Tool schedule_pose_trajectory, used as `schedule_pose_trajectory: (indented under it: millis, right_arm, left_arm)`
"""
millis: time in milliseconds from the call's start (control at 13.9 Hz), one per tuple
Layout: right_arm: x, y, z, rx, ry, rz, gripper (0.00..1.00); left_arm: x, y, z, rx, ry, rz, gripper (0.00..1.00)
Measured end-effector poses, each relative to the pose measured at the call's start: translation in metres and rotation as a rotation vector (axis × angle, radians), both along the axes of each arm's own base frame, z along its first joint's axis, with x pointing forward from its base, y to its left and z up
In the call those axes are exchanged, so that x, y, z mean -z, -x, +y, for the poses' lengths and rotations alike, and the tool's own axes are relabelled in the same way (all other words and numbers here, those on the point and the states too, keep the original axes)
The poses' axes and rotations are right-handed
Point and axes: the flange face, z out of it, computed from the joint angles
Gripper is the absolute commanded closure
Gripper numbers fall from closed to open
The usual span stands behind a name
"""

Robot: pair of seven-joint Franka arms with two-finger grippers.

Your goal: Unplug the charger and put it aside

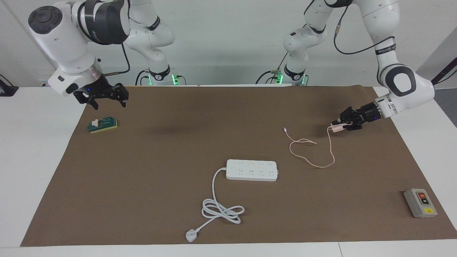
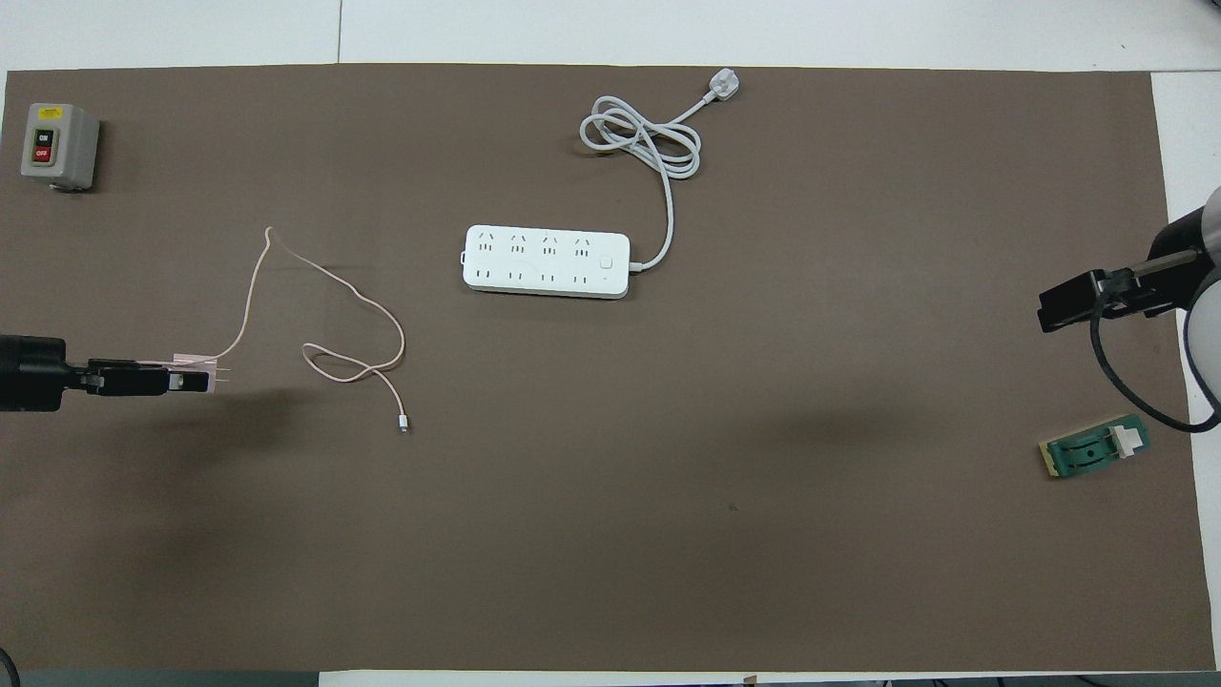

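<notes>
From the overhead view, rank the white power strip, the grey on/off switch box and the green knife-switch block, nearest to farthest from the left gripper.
1. Grey on/off switch box, at the left arm's end of the table.
2. White power strip, mid-table.
3. Green knife-switch block, at the right arm's end.
The left gripper holds the pale pink charger.

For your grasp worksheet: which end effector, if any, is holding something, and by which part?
The left end effector holds the pink charger by its cube body, prongs free. The right end effector, over the mat, holds nothing.
</notes>
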Motion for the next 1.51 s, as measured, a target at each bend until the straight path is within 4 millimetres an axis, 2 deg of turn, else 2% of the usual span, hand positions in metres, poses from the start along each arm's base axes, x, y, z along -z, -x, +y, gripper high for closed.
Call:
schedule_pose_trajectory:
  millis: [215,502,646,718,789,861,1077,1292,1507]
  right_arm:
    - [-0.001,0.001,0.000,-0.028,-0.003,0.006,0.00]
    - [-0.002,0.002,-0.011,-0.020,-0.007,0.007,0.00]
    - [-0.004,-0.002,0.018,-0.052,-0.005,-0.017,0.00]
    - [-0.003,-0.003,0.033,-0.047,-0.001,-0.017,0.00]
    - [-0.001,-0.003,0.040,-0.038,0.000,-0.016,0.00]
    - [0.000,-0.005,0.038,-0.023,-0.002,-0.019,0.00]
    - [-0.011,-0.009,0.007,0.037,-0.010,-0.044,0.00]
    - [-0.013,-0.009,-0.008,0.077,-0.045,-0.051,0.00]
    - [-0.008,-0.011,-0.008,0.077,-0.045,-0.043,0.00]
  left_arm:
    - [0.014,0.004,0.002,-0.011,0.010,0.007,0.00]
    - [0.014,0.004,0.002,-0.014,0.009,-0.001,0.00]
    - [-0.006,-0.002,0.003,-0.017,0.001,-0.031,0.00]
    - [-0.025,-0.006,0.006,-0.027,-0.006,-0.042,0.00]
    - [-0.048,-0.011,0.008,-0.040,-0.019,-0.044,0.00]
    - [-0.074,-0.016,0.009,-0.056,-0.046,-0.031,0.00]
    - [-0.165,-0.032,0.007,-0.113,-0.165,0.053,0.00]
    - [-0.247,-0.047,-0.021,-0.187,-0.299,0.149,0.00]
    - [-0.302,-0.048,-0.063,-0.275,-0.491,0.268,0.00]
